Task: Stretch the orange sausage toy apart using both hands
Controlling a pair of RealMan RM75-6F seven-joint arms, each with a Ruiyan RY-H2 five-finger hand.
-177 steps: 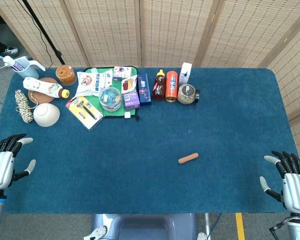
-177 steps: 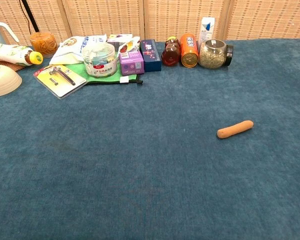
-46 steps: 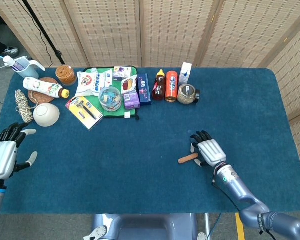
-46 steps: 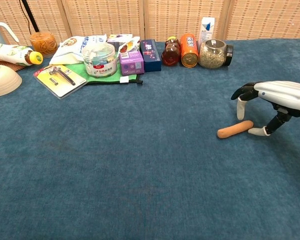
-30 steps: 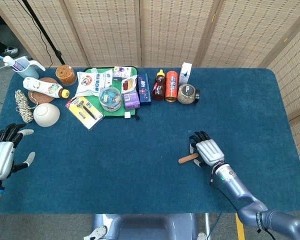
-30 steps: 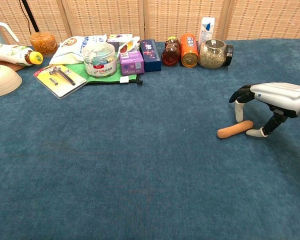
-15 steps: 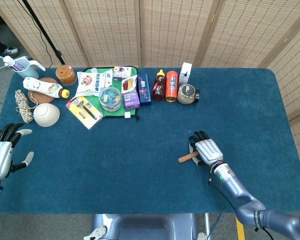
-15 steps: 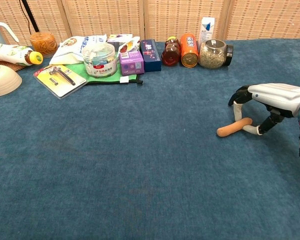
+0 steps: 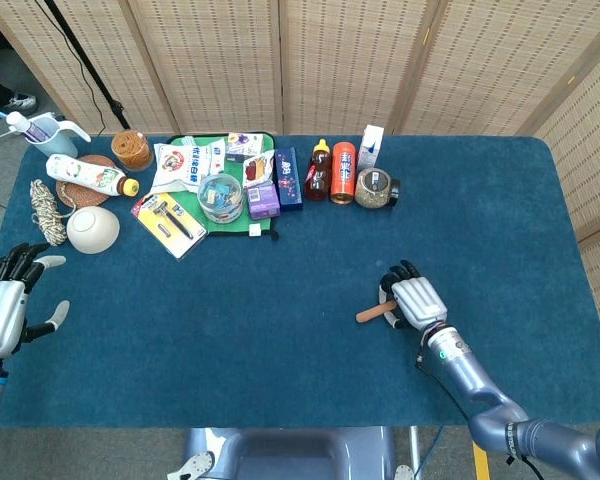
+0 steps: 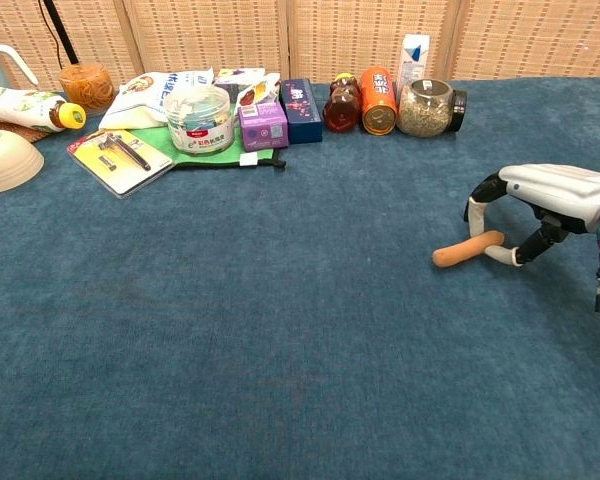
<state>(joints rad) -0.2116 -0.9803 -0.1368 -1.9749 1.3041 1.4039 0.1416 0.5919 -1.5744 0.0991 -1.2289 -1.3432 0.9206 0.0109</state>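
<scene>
The orange sausage toy (image 9: pixel 370 313) (image 10: pixel 457 252) lies on the blue table cloth (image 9: pixel 280 330), right of the middle. My right hand (image 9: pixel 416 300) (image 10: pixel 557 194) arches over its right end and pinches that end between the thumb and a finger, the other fingers curled down beside it. The toy's left end sticks out free towards the left. My left hand (image 9: pixel 2 312) hovers at the table's left edge, far from the toy, fingers spread and holding nothing; the chest view does not show it.
Along the back stand a glass jar (image 10: pixel 425 107), an orange can (image 10: pixel 378 100), a dark bottle (image 10: pixel 342 103) and small boxes (image 10: pixel 263 125). A green mat (image 9: pixel 225 215) with several items, a white bowl (image 9: pixel 92 229) and a rope coil (image 9: pixel 47 211) fill the back left.
My right hand's fingers have drawn in onto the toy's right end, and the toy has hardly moved. The left hand has hardly moved.
</scene>
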